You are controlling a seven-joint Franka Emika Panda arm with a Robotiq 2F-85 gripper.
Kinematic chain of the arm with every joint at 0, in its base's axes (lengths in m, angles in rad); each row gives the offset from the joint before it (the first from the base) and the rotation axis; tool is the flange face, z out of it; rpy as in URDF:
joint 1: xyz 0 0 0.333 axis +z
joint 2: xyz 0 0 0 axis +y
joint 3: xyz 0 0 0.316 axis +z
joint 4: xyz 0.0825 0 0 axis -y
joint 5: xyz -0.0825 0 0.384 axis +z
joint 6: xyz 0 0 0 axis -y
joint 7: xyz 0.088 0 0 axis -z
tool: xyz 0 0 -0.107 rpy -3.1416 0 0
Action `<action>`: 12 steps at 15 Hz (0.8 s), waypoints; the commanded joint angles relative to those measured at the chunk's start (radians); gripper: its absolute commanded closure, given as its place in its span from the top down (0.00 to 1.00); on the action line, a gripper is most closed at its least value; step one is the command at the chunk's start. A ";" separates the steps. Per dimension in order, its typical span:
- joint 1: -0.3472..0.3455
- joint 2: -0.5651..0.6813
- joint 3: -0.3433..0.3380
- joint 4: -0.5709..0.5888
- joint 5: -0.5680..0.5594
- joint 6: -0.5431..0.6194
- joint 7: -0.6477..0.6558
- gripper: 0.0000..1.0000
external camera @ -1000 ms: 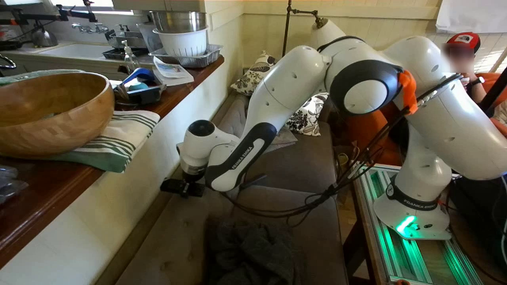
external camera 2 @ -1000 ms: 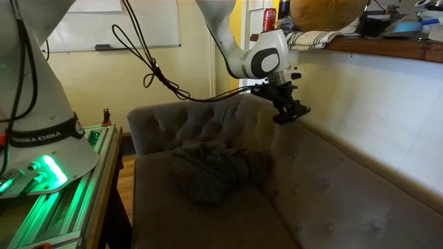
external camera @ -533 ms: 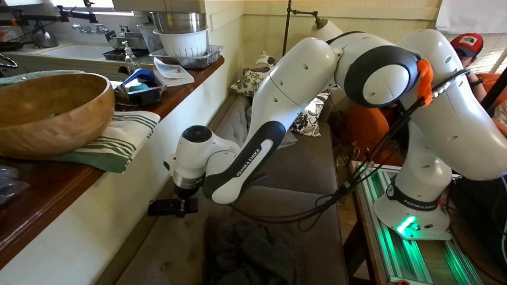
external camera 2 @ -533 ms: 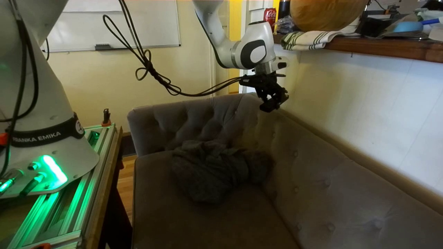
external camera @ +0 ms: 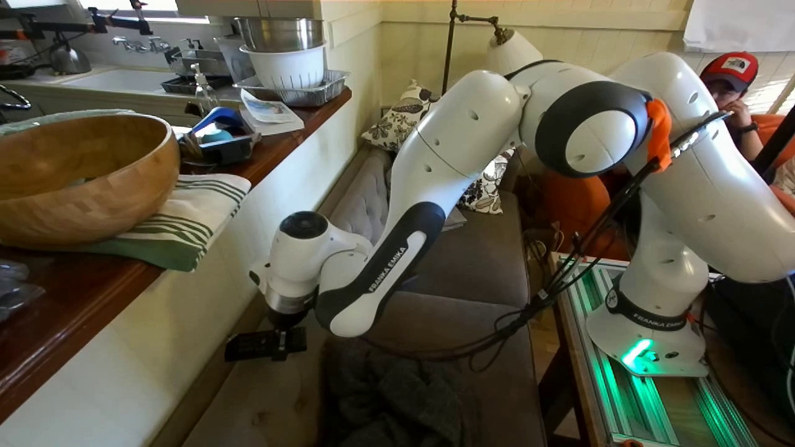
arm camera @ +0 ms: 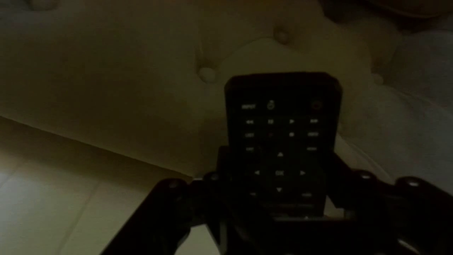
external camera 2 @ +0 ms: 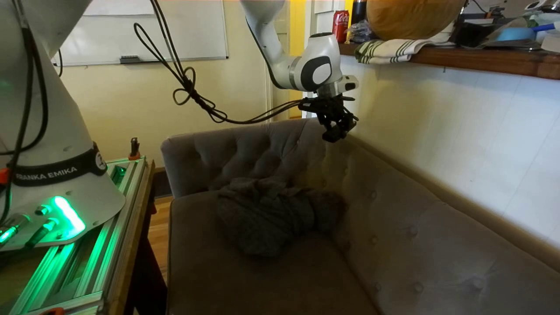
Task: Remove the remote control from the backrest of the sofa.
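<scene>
The black remote control [arm camera: 279, 138] stands upright in the wrist view, its buttons facing the camera. My gripper [arm camera: 279, 161] is shut on its side edges, with a finger on each side. In both exterior views the gripper [external camera: 267, 344] [external camera 2: 339, 127] is over the corner end of the sofa [external camera 2: 280, 284], close to the wall; the remote blends into the dark fingers there. The tufted backrest [external camera 2: 420, 232] lies below and beyond the gripper, and also shows in the wrist view [arm camera: 141, 88]. Whether the remote touches the backrest cannot be told.
A dark crumpled blanket [external camera 2: 267, 214] lies on the seat by the corner. A white wall [external camera 2: 481, 131] rises behind the backrest to a wooden ledge [external camera 2: 485, 61] with a bowl [external camera: 93, 186] and towel [external camera: 192, 205]. Loose cables [external camera 2: 201, 96] hang from the arm.
My gripper has moved along the backrest toward the sofa's corner: down and left in one exterior picture, left and slightly up in another. The blanket and sofa have not moved.
</scene>
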 commanded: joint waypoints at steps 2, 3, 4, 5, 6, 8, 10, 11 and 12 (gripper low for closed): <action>0.060 0.103 0.074 0.149 -0.017 -0.006 -0.052 0.37; 0.070 0.120 0.093 0.176 -0.015 -0.012 -0.066 0.37; 0.097 0.132 0.097 0.202 -0.022 -0.023 -0.069 0.37; 0.111 0.144 0.107 0.234 -0.030 -0.039 -0.089 0.37; 0.137 0.159 0.105 0.271 -0.040 -0.056 -0.098 0.37; 0.128 0.190 0.164 0.363 -0.035 -0.158 -0.175 0.37; 0.141 0.157 0.146 0.291 -0.025 -0.129 -0.143 0.62; 0.138 0.166 0.167 0.323 -0.022 -0.168 -0.171 0.62; 0.137 0.173 0.176 0.345 -0.020 -0.188 -0.186 0.62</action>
